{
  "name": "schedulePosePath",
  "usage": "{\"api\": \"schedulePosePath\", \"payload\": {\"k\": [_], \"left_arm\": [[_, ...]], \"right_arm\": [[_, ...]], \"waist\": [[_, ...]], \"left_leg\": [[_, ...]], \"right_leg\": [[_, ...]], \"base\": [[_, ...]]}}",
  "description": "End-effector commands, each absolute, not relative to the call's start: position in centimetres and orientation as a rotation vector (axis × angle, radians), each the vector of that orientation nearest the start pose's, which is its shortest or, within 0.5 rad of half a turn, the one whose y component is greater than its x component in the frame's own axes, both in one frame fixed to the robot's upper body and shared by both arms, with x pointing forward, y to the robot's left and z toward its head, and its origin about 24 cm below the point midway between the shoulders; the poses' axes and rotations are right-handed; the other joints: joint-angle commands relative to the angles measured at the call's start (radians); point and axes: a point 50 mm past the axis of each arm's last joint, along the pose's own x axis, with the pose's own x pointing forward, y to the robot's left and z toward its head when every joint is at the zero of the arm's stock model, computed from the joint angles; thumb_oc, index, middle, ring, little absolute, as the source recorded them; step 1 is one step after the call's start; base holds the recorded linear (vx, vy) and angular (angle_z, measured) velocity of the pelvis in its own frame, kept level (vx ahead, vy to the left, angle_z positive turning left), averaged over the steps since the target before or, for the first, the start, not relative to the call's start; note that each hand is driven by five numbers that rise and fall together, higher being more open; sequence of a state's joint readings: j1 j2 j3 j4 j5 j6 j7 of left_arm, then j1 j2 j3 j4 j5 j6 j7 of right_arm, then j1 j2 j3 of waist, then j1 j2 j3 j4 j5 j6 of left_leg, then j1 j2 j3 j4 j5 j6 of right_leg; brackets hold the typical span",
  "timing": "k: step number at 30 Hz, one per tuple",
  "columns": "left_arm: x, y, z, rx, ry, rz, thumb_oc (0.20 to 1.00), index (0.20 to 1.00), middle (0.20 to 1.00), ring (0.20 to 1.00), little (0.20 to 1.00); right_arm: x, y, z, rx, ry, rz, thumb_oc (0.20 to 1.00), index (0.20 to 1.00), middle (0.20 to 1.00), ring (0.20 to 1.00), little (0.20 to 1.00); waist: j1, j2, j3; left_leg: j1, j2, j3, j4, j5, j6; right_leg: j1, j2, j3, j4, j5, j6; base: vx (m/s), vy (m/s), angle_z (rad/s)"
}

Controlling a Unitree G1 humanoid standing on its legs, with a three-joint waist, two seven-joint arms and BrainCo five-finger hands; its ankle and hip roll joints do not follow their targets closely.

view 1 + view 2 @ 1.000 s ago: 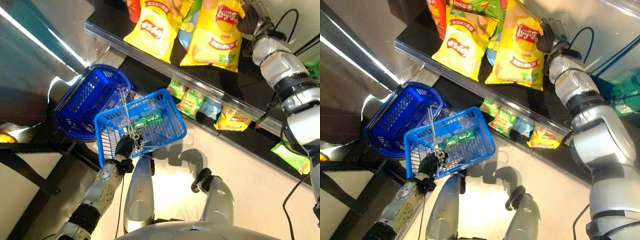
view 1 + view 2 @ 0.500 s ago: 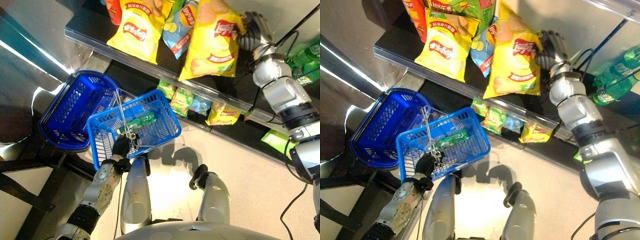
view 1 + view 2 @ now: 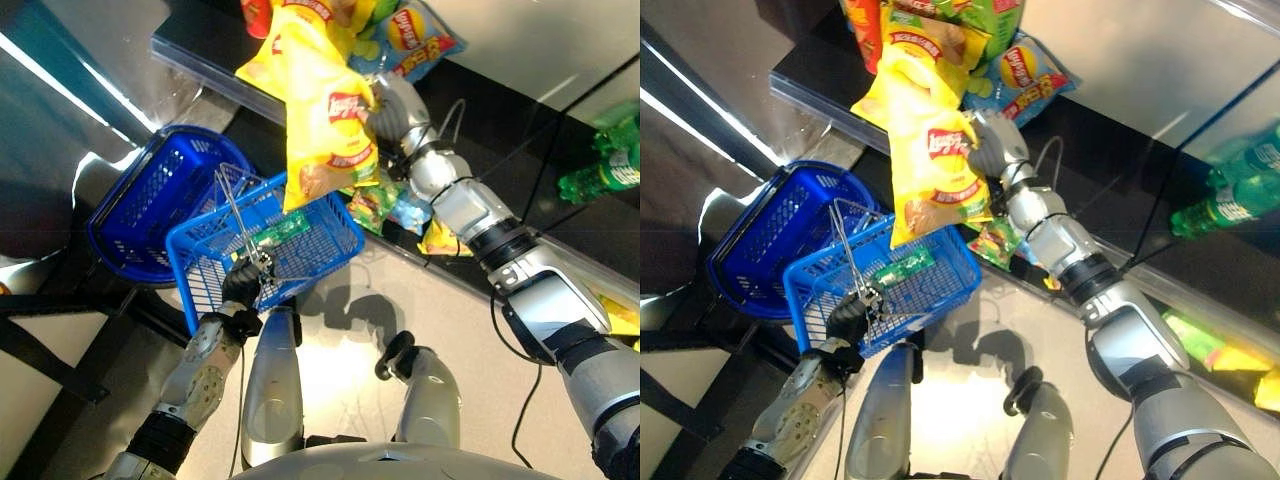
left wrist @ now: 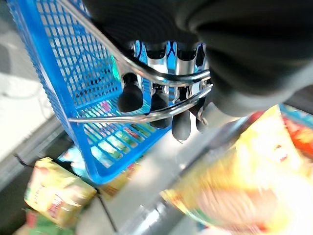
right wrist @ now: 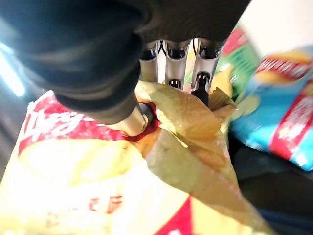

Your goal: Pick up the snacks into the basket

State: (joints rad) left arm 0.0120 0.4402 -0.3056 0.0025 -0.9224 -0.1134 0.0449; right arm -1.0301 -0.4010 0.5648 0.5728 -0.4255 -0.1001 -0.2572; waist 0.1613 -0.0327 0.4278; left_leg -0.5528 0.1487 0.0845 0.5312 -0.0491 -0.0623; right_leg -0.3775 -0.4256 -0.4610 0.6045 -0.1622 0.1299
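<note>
Here the right hand (image 3: 992, 148) pinches a large yellow chip bag (image 3: 322, 125) by its crumpled side edge, thumb on one face and fingers (image 5: 168, 68) curled over the other, as the right wrist view shows. The bag hangs in the air above the far right corner of the blue wire-handled basket (image 3: 215, 265), its lower end just over the rim and not yet inside. The left hand (image 3: 244, 287) holds that basket at the near left, its fingers (image 4: 131, 95) curled round the two thin metal handles (image 4: 142, 115). A small green packet (image 3: 904, 267) lies on the basket's mesh floor. A second blue basket (image 3: 150, 205) sits just behind and to the left, touching the first. On the dark shelf (image 3: 1110, 150) at the far side lie more chip bags, among them a light blue bag (image 3: 1022, 78) just right of the held one, and small green and yellow packets (image 3: 375, 205) line the lower shelf.
</note>
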Motion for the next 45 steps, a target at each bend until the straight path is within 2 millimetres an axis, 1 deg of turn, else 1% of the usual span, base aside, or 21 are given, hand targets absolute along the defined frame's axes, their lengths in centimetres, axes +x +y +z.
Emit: {"api": "schedulePosePath", "payload": {"k": [1,6,7,8,10,12,14,16,17,18,20,21,22,26,27,28,30,36,39,43,45], "left_arm": [[23.7,14.2,12.9,-0.587,-0.347,-0.436,0.2,0.2,0.2,0.2,0.2],[23.2,13.4,13.9,-0.649,-0.369,-0.513,0.2,0.2,0.2,0.2,0.2],[23.1,13.2,14.1,-0.661,-0.373,-0.531,0.2,0.2,0.2,0.2,0.2],[23.1,13.2,14.1,-0.661,-0.373,-0.53,0.2,0.2,0.2,0.2,0.2],[22.9,12.5,15.0,-0.693,-0.394,-0.582,0.2,0.2,0.2,0.2,0.2],[22.9,12.5,15.0,-0.693,-0.394,-0.582,0.2,0.2,0.2,0.2,0.2],[22.5,11.7,15.6,-0.744,-0.399,-0.646,0.2,0.2,0.2,0.2,0.2],[22.5,11.4,15.7,-0.757,-0.397,-0.662,0.2,0.2,0.2,0.2,0.2],[22.5,10.9,15.9,-0.765,-0.396,-0.693,0.2,0.2,0.2,0.2,0.2],[22.5,10.9,15.9,-0.765,-0.396,-0.693,0.2,0.2,0.2,0.2,0.2],[22.4,10.2,16.2,-0.788,-0.389,-0.735,0.2,0.2,0.2,0.2,0.2],[22.4,10.2,16.2,-0.788,-0.389,-0.735,0.2,0.2,0.2,0.2,0.2],[22.4,9.6,16.4,-0.809,-0.382,-0.768,0.2,0.2,0.2,0.2,0.2],[22.3,8.3,16.6,-0.848,-0.354,-0.833,0.2,0.2,0.2,0.2,0.2],[22.3,7.7,16.7,-0.86,-0.343,-0.858,0.2,0.2,0.2,0.2,0.2],[22.3,7.6,16.7,-0.86,-0.343,-0.858,0.2,0.2,0.2,0.2,0.2],[22.2,7.3,16.8,-0.865,-0.338,-0.871,0.2,0.2,0.2,0.2,0.2],[22.5,6.6,16.7,-0.869,-0.32,-0.872,0.2,0.2,0.2,0.2,0.2],[22.6,6.5,16.5,-0.867,-0.308,-0.865,0.2,0.2,0.2,0.2,0.2],[22.5,6.5,16.4,-0.869,-0.303,-0.867,0.2,0.2,0.2,0.2,0.2],[22.5,6.5,16.3,-0.87,-0.297,-0.87,0.2,0.2,0.2,0.2,0.2]], "right_arm": [[37.9,-6.1,26.2,-1.176,-0.864,0.117,0.2,0.2,0.2,0.2,0.2],[38.6,-4.5,25.0,-1.304,-0.837,0.156,0.2,0.2,0.2,0.2,0.2],[38.8,-4.2,24.5,-1.335,-0.828,0.169,0.2,0.2,0.2,0.2,0.2],[38.8,-4.2,24.5,-1.335,-0.828,0.169,0.2,0.2,0.2,0.2,0.2],[39.2,-4.2,23.7,-1.427,-0.813,0.176,0.2,0.2,0.2,0.2,0.2],[39.2,-4.2,23.7,-1.427,-0.813,0.176,0.2,0.2,0.2,0.2,0.2],[39.4,-4.0,22.5,-1.541,-0.8,0.206,0.2,0.2,0.2,0.2,0.2],[39.4,-3.8,22.1,-1.577,-0.796,0.221,0.2,0.2,0.2,0.2,0.2],[39.5,-3.5,21.2,-1.662,-0.791,0.247,0.2,0.2,0.2,0.2,0.2],[39.5,-3.5,21.2,-1.662,-0.791,0.247,0.2,0.2,0.2,0.2,0.2],[39.4,-3.0,20.5,-1.751,-0.806,0.283,0.2,0.2,0.2,0.2,0.2],[39.4,-3.0,20.5,-1.751,-0.806,0.283,0.2,0.2,0.2,0.2,0.2],[39.3,-2.5,20.0,-1.797,-0.826,0.304,0.2,0.2,0.2,0.2,0.2],[39.0,-1.5,18.8,-1.853,-0.83,0.354,0.2,0.2,0.2,0.2,0.2],[38.8,-1.2,18.5,-1.804,-0.819,0.354,0.2,0.2,0.2,0.2,0.2],[38.8,-1.2,18.5,-1.804,-0.819,0.354,0.2,0.2,0.2,0.2,0.2],[38.6,-0.5,18.4,-1.727,-0.809,0.349,0.2,0.2,0.2,0.2,0.2],[37.4,2.5,19.2,-1.446,-0.824,0.354,0.2,0.2,0.2,0.2,0.2],[36.9,3.6,19.7,-1.371,-0.839,0.366,0.2,0.2,0.2,0.2,0.2],[36.6,4.3,20.6,-1.287,-0.849,0.366,0.2,0.2,0.2,0.2,0.2],[36.5,4.6,20.6,-1.27,-0.846,0.373,0.2,0.2,0.2,0.2,0.2]], "waist": [[0.021,0.025,-0.044],[0.041,0.03,-0.044],[0.044,0.032,-0.044],[0.044,0.032,-0.044],[0.052,0.038,-0.044],[0.052,0.038,-0.044],[0.065,0.048,-0.045],[0.069,0.05,-0.044],[0.075,0.055,-0.045],[0.075,0.055,-0.045],[0.083,0.061,-0.044],[0.083,0.061,-0.044],[0.088,0.064,-0.045],[0.096,0.072,-0.045],[0.097,0.075,-0.045],[0.097,0.075,-0.045],[0.099,0.079,-0.045],[0.102,0.087,-0.04],[0.105,0.089,-0.04],[0.11,0.093,-0.043],[0.113,0.093,-0.042]], "left_leg": [[0.055,0.005,-0.018,-0.001,-0.029,0.002],[0.055,0.0,-0.024,-0.009,-0.023,0.002],[0.055,-0.001,-0.026,-0.008,-0.022,0.002],[0.054,-0.001,-0.026,-0.008,-0.022,0.002],[0.054,-0.004,-0.03,-0.009,-0.021,0.003],[0.054,-0.004,-0.03,-0.009,-0.021,0.003],[0.053,-0.01,-0.036,-0.018,-0.016,0.003],[0.053,-0.013,-0.038,-0.019,-0.015,0.003],[0.053,-0.015,-0.042,-0.02,-0.014,0.003],[0.053,-0.015,-0.042,-0.02,-0.014,0.003],[0.054,-0.019,-0.046,-0.022,-0.013,0.003],[0.054,-0.019,-0.046,-0.022,-0.013,0.003],[0.052,-0.022,-0.05,-0.023,-0.012,0.004],[0.049,-0.028,-0.055,-0.024,-0.011,0.005],[0.049,-0.03,-0.057,-0.029,-0.008,0.006],[0.049,-0.031,-0.057,-0.029,-0.008,0.006],[0.047,-0.033,-0.06,-0.028,-0.007,0.007],[0.048,-0.036,-0.057,-0.031,-0.004,0.011],[0.044,-0.036,-0.059,-0.031,-0.002,0.011],[0.041,-0.038,-0.06,-0.032,-0.001,0.011],[0.04,-0.039,-0.06,-0.034,0.0,0.011]], "right_leg": [[0.031,-0.016,0.009,0.005,0.11,0.065],[0.037,-0.015,0.001,0.0,0.114,0.065],[0.036,-0.016,0.0,0.001,0.114,0.065],[0.036,-0.016,0.0,0.001,0.114,0.065],[0.037,-0.016,-0.003,0.001,0.115,0.067],[0.037,-0.016,-0.003,0.001,0.115,0.067],[0.041,-0.018,-0.008,-0.001,0.116,0.071],[0.043,-0.019,-0.011,-0.001,0.117,0.071],[0.046,-0.021,-0.013,0.0,0.115,0.072],[0.046,-0.021,-0.013,0.0,0.115,0.072],[0.046,-0.022,-0.015,0.004,0.115,0.075],[0.046,-0.022,-0.015,0.003,0.115,0.075],[0.046,-0.023,-0.016,0.004,0.115,0.076],[0.048,-0.026,-0.022,0.004,0.113,0.078],[0.05,-0.026,-0.026,0.003,0.114,0.078],[0.05,-0.026,-0.026,0.003,0.114,0.078],[0.051,-0.027,-0.028,0.001,0.115,0.078],[0.05,-0.028,-0.023,0.0,0.117,0.076],[0.051,-0.028,-0.025,0.001,0.116,0.075],[0.047,-0.031,-0.029,0.002,0.117,0.077],[0.047,-0.031,-0.03,0.002,0.117,0.077]], "base": [[0.0,-0.023,0.14],[-0.01,-0.012,0.08],[-0.01,-0.008,0.05],[-0.01,-0.009,0.06],[-0.01,-0.01,0.06],[0.0,-0.008,0.09],[0.0,-0.007,0.1],[0.01,-0.004,0.08],[0.0,-0.008,0.05],[0.01,-0.007,0.06],[0.0,-0.002,0.08],[0.0,-0.006,0.09],[0.0,-0.003,0.06],[0.01,-0.001,0.06],[0.0,0.0,0.0],[0.01,-0.003,0.04],[0.01,0.001,0.12],[0.0,0.012,0.06],[0.0,0.0,0.0],[0.0,0.0,0.0],[0.0,0.0,0.0]]}}
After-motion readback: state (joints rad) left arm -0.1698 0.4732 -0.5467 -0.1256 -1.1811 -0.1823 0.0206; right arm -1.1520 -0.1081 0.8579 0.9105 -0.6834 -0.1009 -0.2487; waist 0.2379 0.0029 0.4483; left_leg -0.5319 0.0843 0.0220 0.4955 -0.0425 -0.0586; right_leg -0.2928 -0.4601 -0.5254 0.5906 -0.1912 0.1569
